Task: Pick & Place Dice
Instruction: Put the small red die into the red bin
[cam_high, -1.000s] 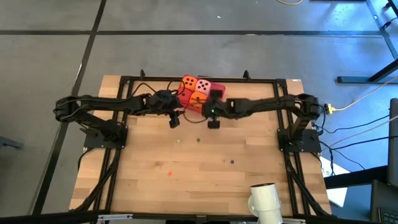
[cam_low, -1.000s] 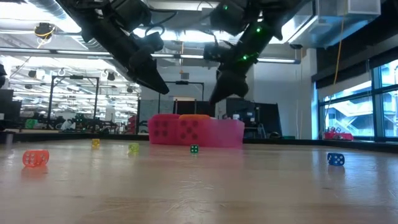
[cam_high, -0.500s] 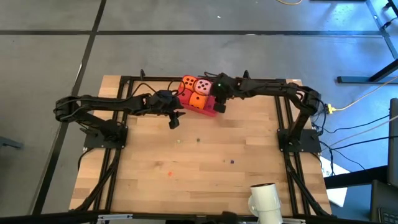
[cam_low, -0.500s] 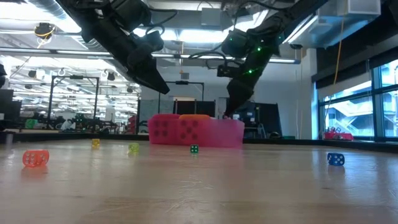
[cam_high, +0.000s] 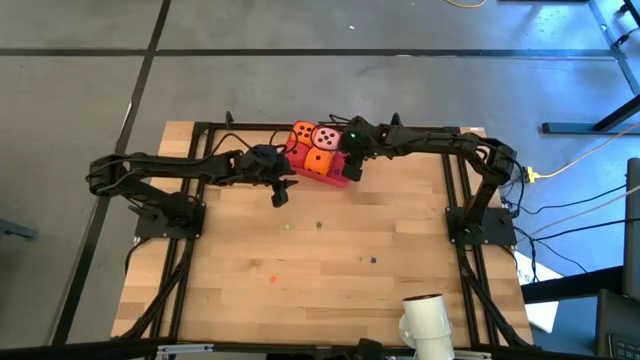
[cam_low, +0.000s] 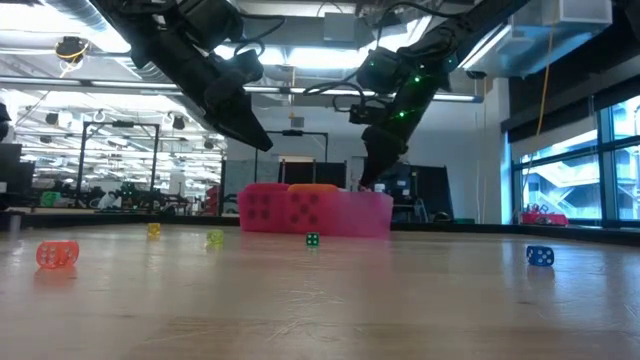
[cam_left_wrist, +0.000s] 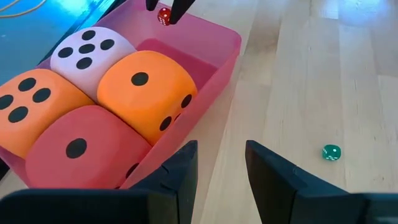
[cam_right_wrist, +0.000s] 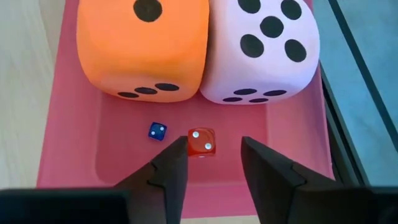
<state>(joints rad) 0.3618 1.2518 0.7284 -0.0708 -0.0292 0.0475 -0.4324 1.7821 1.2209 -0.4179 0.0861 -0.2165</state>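
Four soft dice sit packed in the pink tray (cam_high: 338, 180) at the table's far middle: an orange die (cam_left_wrist: 146, 87), a pale pink die (cam_left_wrist: 92, 53), a second orange die (cam_left_wrist: 28, 102) and a red die (cam_left_wrist: 81, 146). My right gripper (cam_right_wrist: 214, 146) is open, pointing down into the tray's free right end (cam_right_wrist: 74, 155). A tiny red die (cam_right_wrist: 201, 142) shows between its fingertips, and a tiny blue die (cam_right_wrist: 157, 130) lies beside it. My left gripper (cam_left_wrist: 221, 149) is open and hovers off the tray's near-left corner, touching nothing. My right gripper stands open around the tiny red die (cam_left_wrist: 164, 15), coming from above. The die is narrower than the gap and sits close to one finger (cam_right_wrist: 174, 163). Whether that finger touches it, I cannot tell.
Tiny dice are scattered on the wooden table: green (cam_low: 312, 239), orange (cam_low: 57, 254), blue (cam_low: 540, 255), yellow (cam_low: 153, 230) and yellow-green (cam_low: 214, 238). A white mug (cam_high: 425, 320) stands at the near right edge. A dark frame (cam_high: 200, 130) borders the table.
My right gripper has moved from above the table's middle toward the far edge and down over the tray's right end, then held still for the last half second. The left arm and the four soft dice have kept their places.
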